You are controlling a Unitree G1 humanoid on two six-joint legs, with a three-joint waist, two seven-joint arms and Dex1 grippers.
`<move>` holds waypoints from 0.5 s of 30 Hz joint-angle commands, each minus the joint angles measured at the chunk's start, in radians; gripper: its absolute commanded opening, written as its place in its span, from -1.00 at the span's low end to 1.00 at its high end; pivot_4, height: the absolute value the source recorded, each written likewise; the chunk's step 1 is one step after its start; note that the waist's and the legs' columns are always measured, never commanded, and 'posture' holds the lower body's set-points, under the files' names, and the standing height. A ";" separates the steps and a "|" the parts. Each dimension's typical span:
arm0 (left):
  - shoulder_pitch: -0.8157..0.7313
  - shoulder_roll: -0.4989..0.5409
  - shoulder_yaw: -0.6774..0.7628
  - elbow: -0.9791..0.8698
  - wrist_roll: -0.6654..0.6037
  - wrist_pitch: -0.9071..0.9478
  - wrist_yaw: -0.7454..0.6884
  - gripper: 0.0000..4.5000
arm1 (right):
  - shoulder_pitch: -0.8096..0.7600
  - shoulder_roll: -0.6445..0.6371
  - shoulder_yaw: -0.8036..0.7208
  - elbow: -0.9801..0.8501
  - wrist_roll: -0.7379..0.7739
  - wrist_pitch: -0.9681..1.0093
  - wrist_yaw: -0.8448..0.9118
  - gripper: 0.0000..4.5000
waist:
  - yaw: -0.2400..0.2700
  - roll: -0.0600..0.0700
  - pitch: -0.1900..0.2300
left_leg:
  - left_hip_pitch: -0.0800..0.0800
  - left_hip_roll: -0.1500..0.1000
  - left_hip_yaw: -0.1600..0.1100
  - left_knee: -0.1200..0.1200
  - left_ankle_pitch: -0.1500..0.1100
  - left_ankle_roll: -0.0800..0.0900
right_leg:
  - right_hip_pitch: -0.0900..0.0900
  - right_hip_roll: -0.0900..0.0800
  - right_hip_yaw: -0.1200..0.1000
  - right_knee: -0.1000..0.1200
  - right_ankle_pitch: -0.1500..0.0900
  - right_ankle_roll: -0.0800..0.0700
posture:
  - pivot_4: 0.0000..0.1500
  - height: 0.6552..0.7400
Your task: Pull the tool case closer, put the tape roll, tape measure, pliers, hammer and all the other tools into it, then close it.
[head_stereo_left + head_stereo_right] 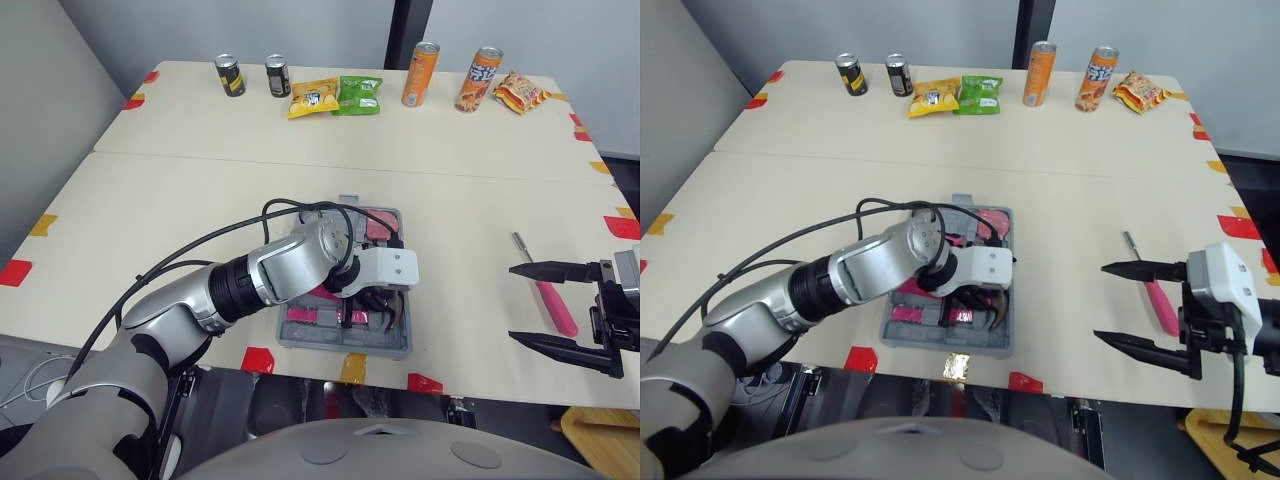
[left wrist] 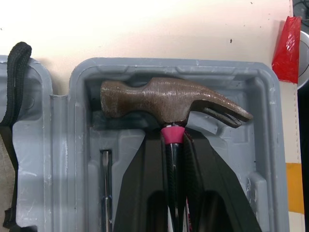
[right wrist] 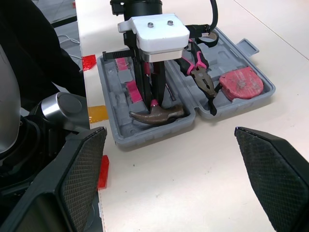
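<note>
Grey plastic is what you're working over: the tool case (image 3: 149, 137) lies open on the table (image 1: 180, 220), close to the near edge and right in front of you. Your left gripper (image 2: 172, 145) is down inside the near half of it, fingers (image 2: 145, 193) pinched on the hammer (image 2: 164, 99) from both sides of the handle, just below the pink collar under the head. The hammer's head lies crosswise at the end of that half, the end toward your right arm, with the claw pointing at the near table edge. It sits low in the moulded recess, but you cannot tell from these views whether it rests on the plastic. A thin metal blade (image 2: 105, 188) lies in a narrow slot just beside the handle.

In the far half of the case, the pliers (image 3: 200, 72) lie with pink and black grips, jaws toward your right, and a reddish rounded tool (image 3: 241, 83) sits just beyond them.

Your right gripper (image 1: 520, 303) hangs over bare table well to the right of the case, fingers spread wide and holding nothing. A pink-handled screwdriver (image 1: 555, 305) lies on the table just beside it, between the two fingers as you see it from the head, its metal shaft pointing away from you.
</note>
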 commanded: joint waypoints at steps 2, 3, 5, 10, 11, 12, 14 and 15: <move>-0.008 -0.001 0.027 -0.026 -0.013 0.006 -0.010 -0.39 | 0.001 0.007 -0.032 -0.018 0.004 -0.017 0.000 1.00 | 0.000 0.000 0.000 | 0.000 0.000 0.000 0.000 0.000 0.000 | 0.000 0.000 0.000 0.000 0.000 0.000 | 1.00 1.00; -0.007 0.001 0.049 -0.032 -0.025 0.014 -0.014 -0.25 | 0.000 0.007 -0.030 -0.017 0.004 -0.018 0.000 1.00 | 0.000 0.000 0.000 | 0.000 0.000 0.000 0.000 0.000 0.000 | 0.000 0.000 0.000 0.000 0.000 0.000 | 1.00 1.00; -0.008 0.025 0.095 -0.048 -0.053 0.007 -0.037 -0.09 | -0.003 0.006 -0.027 -0.014 0.003 -0.020 0.000 1.00 | 0.000 0.000 0.000 | 0.000 0.000 0.000 0.000 0.000 0.000 | 0.000 0.000 0.000 0.000 0.000 0.000 | 1.00 1.00; 0.033 0.098 0.269 -0.088 -0.179 -0.052 -0.134 -0.09 | -0.011 0.004 -0.021 -0.008 0.000 -0.023 0.000 1.00 | -0.004 0.001 0.000 | 0.000 0.000 0.000 0.000 0.000 0.000 | 0.000 0.000 0.000 0.000 0.000 0.000 | 1.00 1.00; 0.062 0.119 0.310 -0.083 -0.191 -0.103 -0.148 -0.09 | -0.013 0.004 -0.019 -0.007 0.000 -0.024 -0.001 1.00 | -0.004 0.001 0.000 | 0.000 0.000 0.000 0.000 0.000 0.000 | 0.000 0.000 0.000 0.000 0.000 0.000 | 1.00 1.00; 0.091 0.129 0.345 -0.077 -0.201 -0.155 -0.158 -0.09 | -0.015 0.004 -0.017 -0.007 -0.001 -0.024 -0.002 1.00 | -0.004 0.002 -0.001 | 0.000 0.000 0.000 0.000 0.000 0.000 | 0.000 0.000 0.000 0.000 0.000 0.000 | 1.00 1.00; 0.171 0.136 0.425 -0.071 -0.237 -0.297 -0.199 -0.09 | -0.016 0.006 -0.015 -0.007 -0.001 -0.025 -0.003 1.00 | -0.005 0.002 -0.001 | 0.000 0.000 0.000 -0.001 0.000 0.000 | 0.000 0.000 0.000 -0.001 0.000 0.000 | 1.00 1.00; 0.198 0.145 0.456 -0.057 -0.255 -0.313 -0.215 -0.09 | -0.018 0.007 -0.013 -0.008 -0.001 -0.025 -0.005 1.00 | -0.004 0.002 -0.001 | 0.000 0.000 0.000 -0.001 0.000 0.000 | 0.000 0.000 0.000 -0.001 0.000 0.000 | 1.00 1.00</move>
